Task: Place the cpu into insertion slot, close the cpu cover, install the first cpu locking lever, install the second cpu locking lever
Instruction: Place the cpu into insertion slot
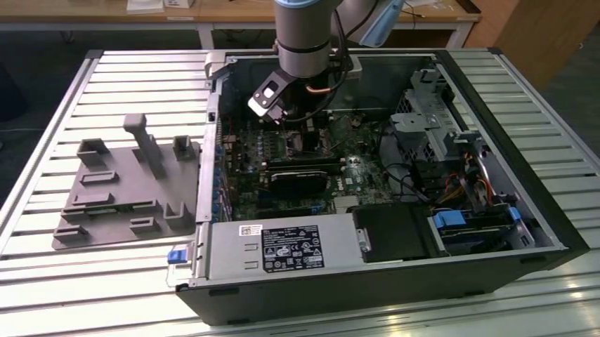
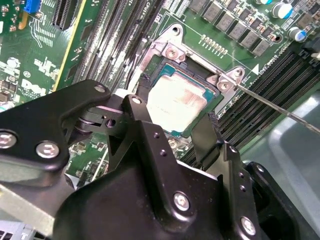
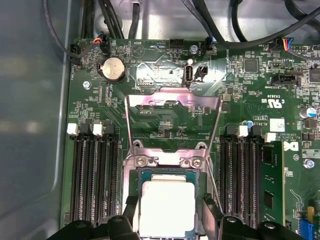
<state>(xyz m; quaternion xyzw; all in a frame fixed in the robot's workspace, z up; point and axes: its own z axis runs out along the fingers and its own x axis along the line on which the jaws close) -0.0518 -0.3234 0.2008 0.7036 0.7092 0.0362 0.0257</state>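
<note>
Over the open computer case (image 1: pixel 375 288), in the exterior view, we see the arm (image 1: pixel 302 35) reach down so that its gripper (image 1: pixel 298 137) hangs just above the motherboard (image 1: pixel 249 151); a grey moulded fixture (image 1: pixel 103 210) lies on the slatted table (image 1: pixel 56 105) at the exterior view's left, well apart from the work.

In the second wrist view the cpu (image 2: pixel 180 97) sits between the black fingers (image 2: pixel 209 131), which stand open around it; a thin locking lever (image 2: pixel 272 106) stands free beside the socket.

In the first wrist view the cpu lies low in the insertion slot (image 3: pixel 167 172); the cpu cover (image 3: pixel 172 101) is open, tipped back over the board.

We judge the first step, placing the chip, to be in hand and nearly done; cover and levers are not yet done. The next move, in our judgement, calls for the chip to lie flat and square within the rim with the grip already open, then a straight lift, lest a finger drag it askew.
</note>
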